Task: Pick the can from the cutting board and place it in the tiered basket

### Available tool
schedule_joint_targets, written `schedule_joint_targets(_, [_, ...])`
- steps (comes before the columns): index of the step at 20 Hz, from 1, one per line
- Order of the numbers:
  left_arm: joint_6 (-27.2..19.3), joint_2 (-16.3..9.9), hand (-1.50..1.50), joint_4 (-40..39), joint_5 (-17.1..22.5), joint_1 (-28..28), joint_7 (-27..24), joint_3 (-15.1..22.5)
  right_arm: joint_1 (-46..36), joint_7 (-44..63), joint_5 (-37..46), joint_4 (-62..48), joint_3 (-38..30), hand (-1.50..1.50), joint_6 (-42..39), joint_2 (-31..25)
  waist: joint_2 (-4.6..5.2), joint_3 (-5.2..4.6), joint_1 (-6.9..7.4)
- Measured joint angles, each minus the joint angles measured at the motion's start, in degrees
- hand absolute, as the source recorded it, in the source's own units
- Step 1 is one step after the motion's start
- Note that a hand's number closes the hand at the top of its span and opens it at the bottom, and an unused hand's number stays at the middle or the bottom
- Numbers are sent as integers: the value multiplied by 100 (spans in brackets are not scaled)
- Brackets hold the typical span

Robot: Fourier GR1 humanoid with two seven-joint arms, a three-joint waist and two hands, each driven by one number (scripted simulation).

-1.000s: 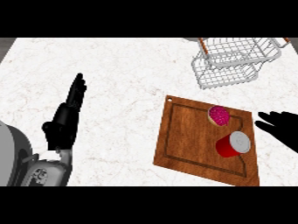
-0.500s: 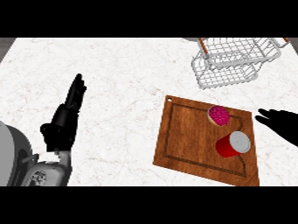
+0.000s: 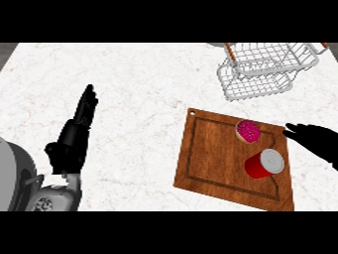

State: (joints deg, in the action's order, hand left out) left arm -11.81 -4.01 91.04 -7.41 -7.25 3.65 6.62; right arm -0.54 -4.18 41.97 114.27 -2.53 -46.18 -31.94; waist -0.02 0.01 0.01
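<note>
Head view: red cylindrical can with a silver lid is standing upright on the brown wooden cutting board, toward its right near part, beside a round pink-topped item sitting farther back on the same board. Right hand, black, is reaching in from the right edge, fingers spread and relaxed, fingertips now over the board's right rim; it has crept slightly left since half a second ago, not yet touching the can. Left hand is resting at the left, fingers straight and pressed together, unchanged. White wire tiered basket is sitting at the far right on the white marble counter, well apart from the can.
</note>
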Motion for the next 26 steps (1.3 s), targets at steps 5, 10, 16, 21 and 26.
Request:
schedule_joint_targets(5, [76,51,0,-179,-8,-87,-119,-112,-118,-44,266,-162,169,-150,-7,280,1,-1,-2])
schedule_joint_targets(10, [107,85,0,19,-72,-15,37,-107,-271,108,394,-220,269,-150,-228,527,0,-1,3])
schedule_joint_targets(16, [37,238,0,-239,-200,-112,-113,-106,-431,121,740,-538,497,-150,-127,761,3,0,0])
schedule_joint_targets(21, [241,119,0,-82,-99,-71,-35,-248,-314,154,1014,-592,680,-150,39,981,0,-1,0])
schedule_joint_targets(26, [170,204,0,-154,-195,-67,-111,-212,-426,9,1156,-944,675,-150,174,1088,1,0,0])
